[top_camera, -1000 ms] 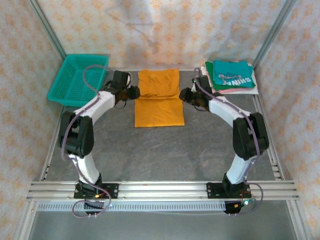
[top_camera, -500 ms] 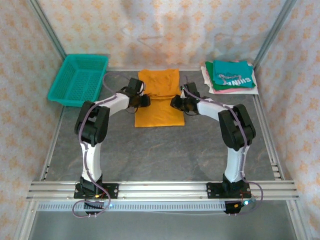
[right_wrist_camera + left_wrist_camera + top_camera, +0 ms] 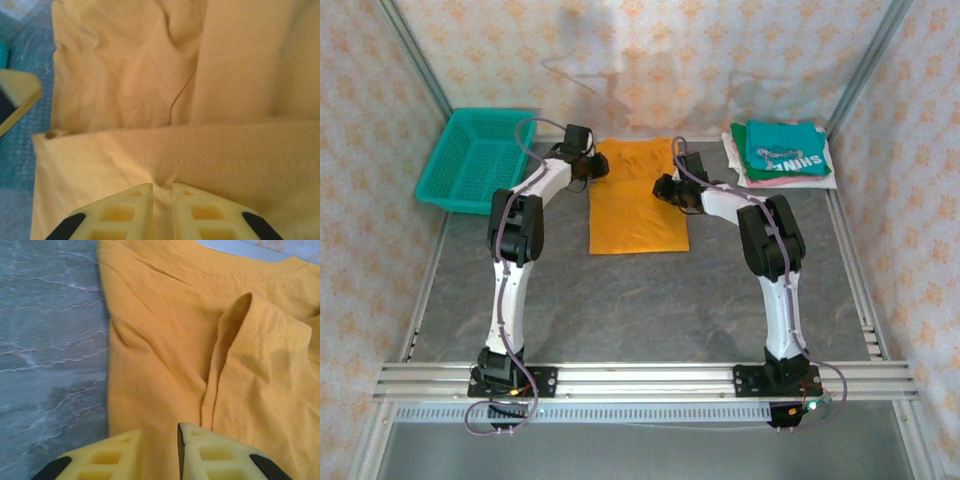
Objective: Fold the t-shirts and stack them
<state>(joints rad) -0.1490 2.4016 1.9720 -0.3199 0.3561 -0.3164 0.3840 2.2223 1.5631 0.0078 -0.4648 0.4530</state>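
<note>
Teal basket sits on grey table.

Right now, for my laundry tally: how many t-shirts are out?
5: a mustard-orange t-shirt in the middle; a teal shirt atop a green shirt, a pink shirt and a white shirt, stacked far right. More may be hidden there.

**Top cam:** L arm and R arm in glossy white shells, broken by black joint housings. Black base plates are bolted at the bottom of the frame. Thin purple-grey cables loop off each base and trail along the upper links. A green light glows at lower right.

**Wrist cams, bottom edge:** L gripper and R gripper, w/ pale-yellow plastic fingers. They are moulded w/ rectangular cut-outs and are black at the outer corners.
</note>
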